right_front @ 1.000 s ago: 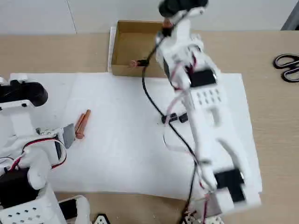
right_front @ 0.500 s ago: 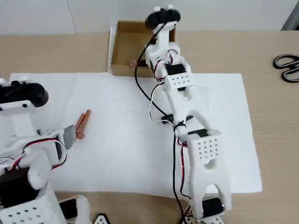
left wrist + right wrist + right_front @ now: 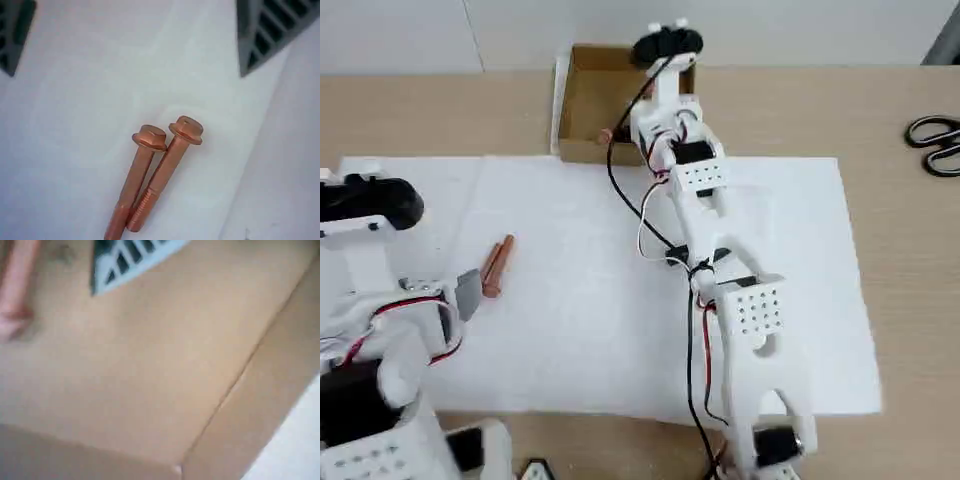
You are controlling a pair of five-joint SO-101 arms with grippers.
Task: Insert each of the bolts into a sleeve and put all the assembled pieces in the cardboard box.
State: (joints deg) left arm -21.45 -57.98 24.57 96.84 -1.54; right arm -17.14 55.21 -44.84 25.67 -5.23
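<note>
The left tool (image 3: pixel 127 67) is hanging open over two bolts (image 3: pixel 165 170). They are lying side by side and touching on the white sheet (image 3: pixel 580 320), at the left of the surface (image 3: pixel 420 110). The right tool (image 3: pixel 645 120) is sitting down inside the box (image 3: pixel 582 150) at the far edge, and I cannot tell whether it is open or closed. A copper piece (image 3: pixel 605 135) is lying in the box just to its left.

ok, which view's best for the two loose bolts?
Left wrist view: bolts side by side, heads and threads plain. High view has them small on the white sheet. Right wrist view looks into the box.
</note>
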